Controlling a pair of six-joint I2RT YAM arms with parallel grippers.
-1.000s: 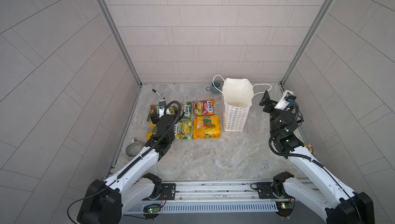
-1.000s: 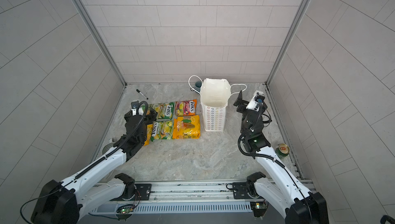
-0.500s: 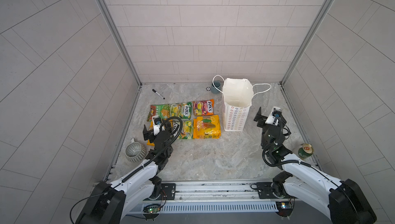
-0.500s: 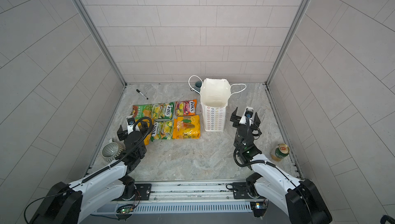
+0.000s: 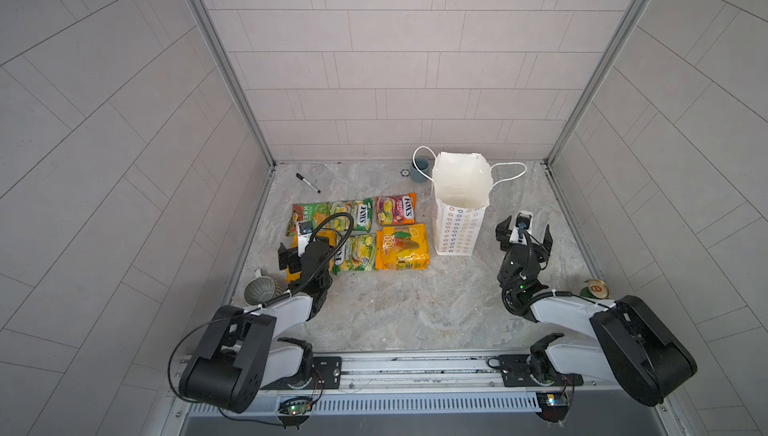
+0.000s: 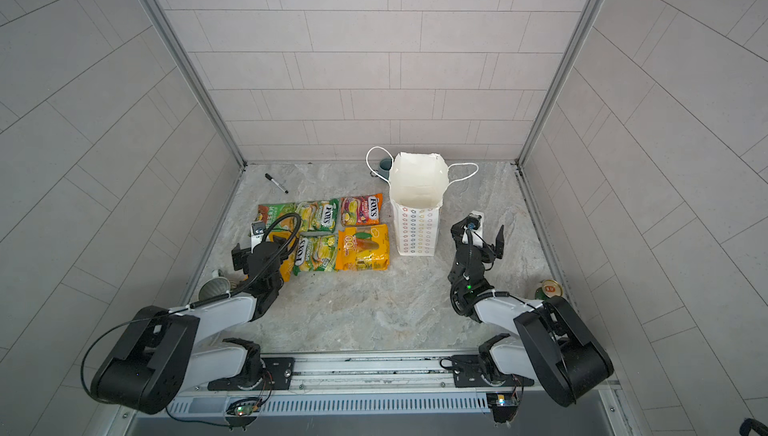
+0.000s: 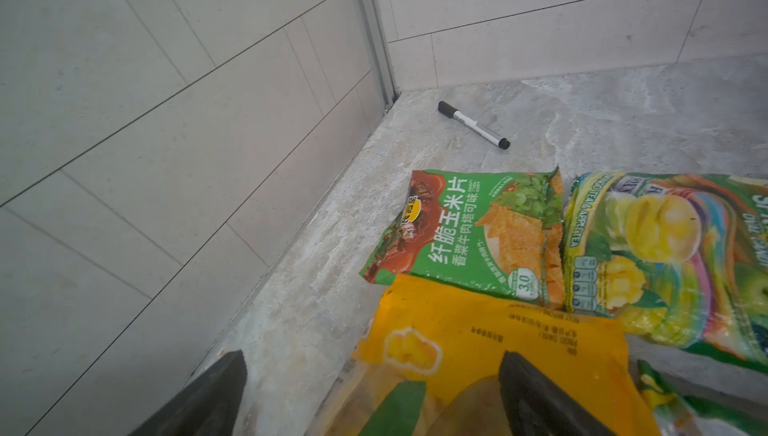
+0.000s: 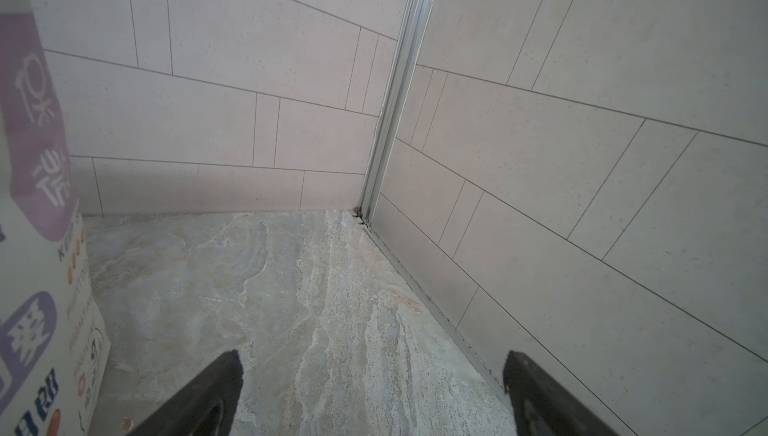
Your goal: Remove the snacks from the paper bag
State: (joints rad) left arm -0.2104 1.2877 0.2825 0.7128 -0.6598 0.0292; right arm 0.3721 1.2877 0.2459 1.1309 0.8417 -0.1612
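Can't see much of the orange packet (image 5: 291, 277) from above, hidden under the left arm (image 5: 286, 313). Only a blurry slice of the paper bag (image 8: 37, 267), cut off at the edge.

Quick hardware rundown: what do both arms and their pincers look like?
Identical: left arm and right arm have white links, bulky black joint housings, looping black cables, white wrist cameras. The left pincer and right pincer each have two black wedge-shaped jaws.
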